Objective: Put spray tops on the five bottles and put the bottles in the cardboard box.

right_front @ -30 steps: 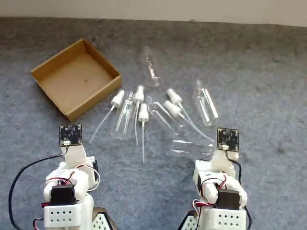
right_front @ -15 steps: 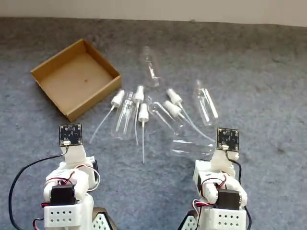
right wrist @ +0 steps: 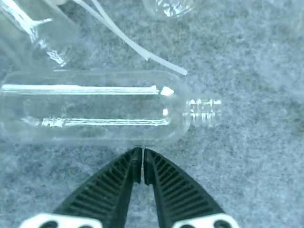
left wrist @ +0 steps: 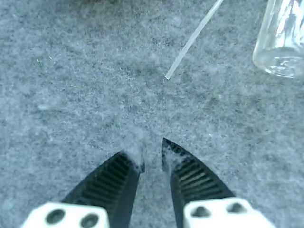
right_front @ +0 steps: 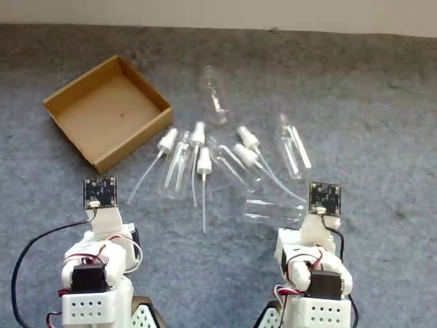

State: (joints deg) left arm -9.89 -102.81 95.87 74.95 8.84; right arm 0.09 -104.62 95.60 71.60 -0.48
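Your left claw (left wrist: 152, 154) sits low over the grey desk (left wrist: 71, 71), its tips a narrow gap apart with nothing between them. Ahead of it lies the free end of a thin dip tube (left wrist: 192, 40), and farther ahead to its right is the end of a clear bottle (left wrist: 282, 40).

Your right claw (right wrist: 142, 164) is all but closed, with its tips nearly meeting, and it holds nothing. Just ahead of those tips a second bottle (right wrist: 95, 107) lies on its side across the claw's line, its threaded neck bare.

The other bottles and the spray tops (right_front: 198, 133) lie loose on the desk ahead of and between both claws. The cardboard box (right_front: 136, 140) stands well ahead of the left claw, off to its left.
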